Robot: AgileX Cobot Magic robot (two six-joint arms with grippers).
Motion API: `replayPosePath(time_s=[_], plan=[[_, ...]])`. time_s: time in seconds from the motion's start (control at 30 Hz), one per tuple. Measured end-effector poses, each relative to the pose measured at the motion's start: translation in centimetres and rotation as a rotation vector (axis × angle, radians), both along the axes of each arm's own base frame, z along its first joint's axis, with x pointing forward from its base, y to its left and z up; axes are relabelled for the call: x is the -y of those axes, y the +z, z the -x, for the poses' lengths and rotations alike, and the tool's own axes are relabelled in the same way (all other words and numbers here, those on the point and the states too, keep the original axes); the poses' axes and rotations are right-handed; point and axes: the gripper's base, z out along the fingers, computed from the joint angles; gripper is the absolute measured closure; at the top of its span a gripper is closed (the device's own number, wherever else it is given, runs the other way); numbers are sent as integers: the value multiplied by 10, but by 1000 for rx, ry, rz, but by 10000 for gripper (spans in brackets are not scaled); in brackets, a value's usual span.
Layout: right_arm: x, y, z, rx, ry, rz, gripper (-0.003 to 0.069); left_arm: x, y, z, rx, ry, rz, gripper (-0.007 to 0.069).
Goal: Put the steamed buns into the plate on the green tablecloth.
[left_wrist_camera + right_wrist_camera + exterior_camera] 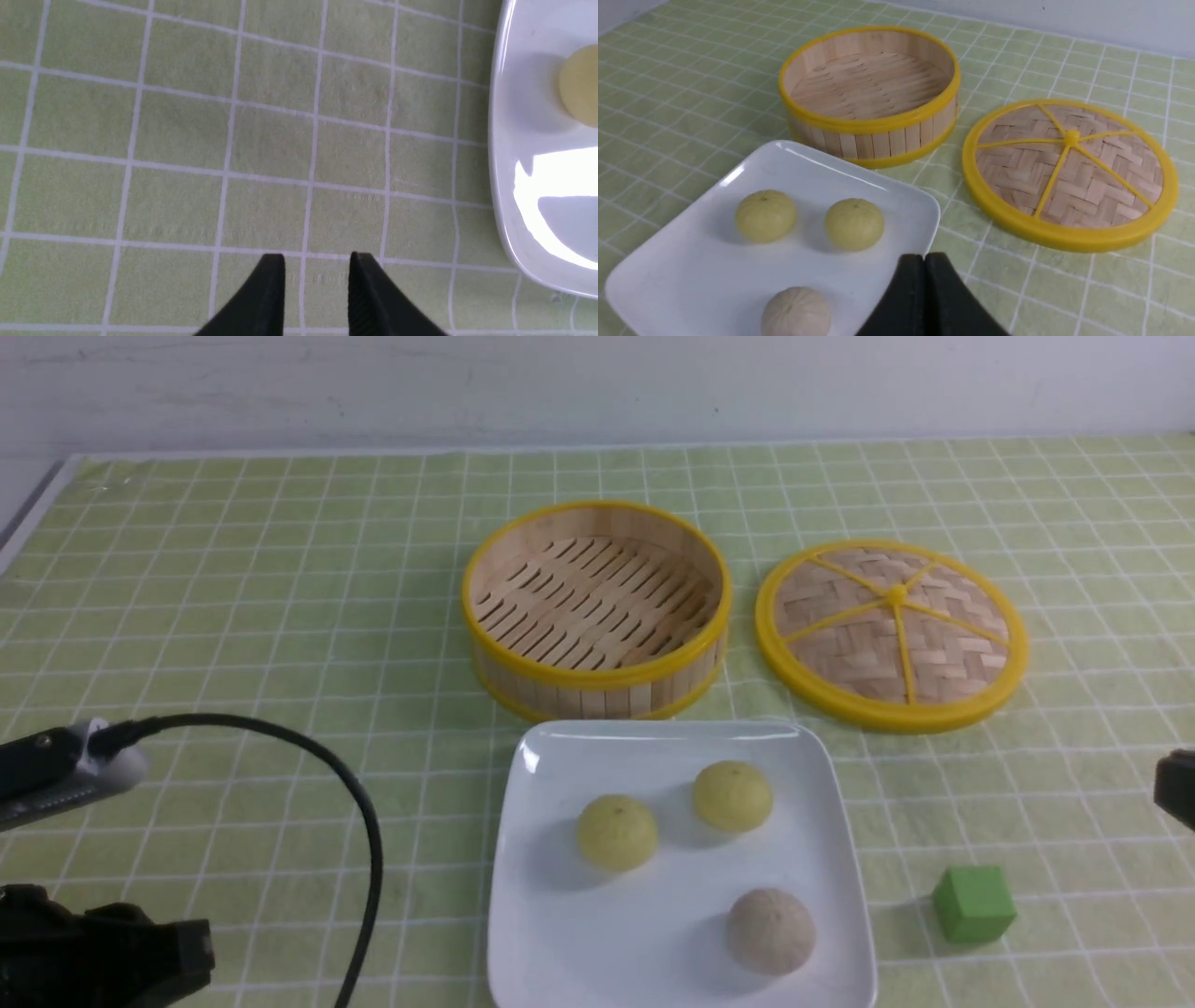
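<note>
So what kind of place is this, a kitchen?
Likely not a real kitchen, more a pretend dining set-up for robot practice: a green checked tablecloth, a bamboo steamer basket, and a white plate holding buns.

Left gripper (pixel 317 262) hangs left of the plate (pixel 502 140), fingers slightly parted; right gripper (pixel 924 257) hangs right of it, fingers pressed together.

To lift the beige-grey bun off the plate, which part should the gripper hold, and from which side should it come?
Probably from straight above, closing on two opposite sides of the beige-grey bun at its widest part, low near the plate. It is a round dome without a handle, sitting flat with free space around. The right gripper is shut and must open first.
</note>
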Motion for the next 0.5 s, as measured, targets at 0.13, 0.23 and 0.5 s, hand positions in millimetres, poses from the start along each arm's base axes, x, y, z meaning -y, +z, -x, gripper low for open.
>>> replayPosePath(time_s=[0.13, 0.23, 0.5], plan=[[1, -6, 1, 4, -3, -4, 673, 0, 1, -1, 12, 4, -1, 392], [1, -6, 1, 5, -3, -3, 673, 0, 1, -1, 17, 6, -1, 391], [1, -7, 1, 4, -2, -4, 669, 0, 1, -2, 21, 9, 8, 389]])
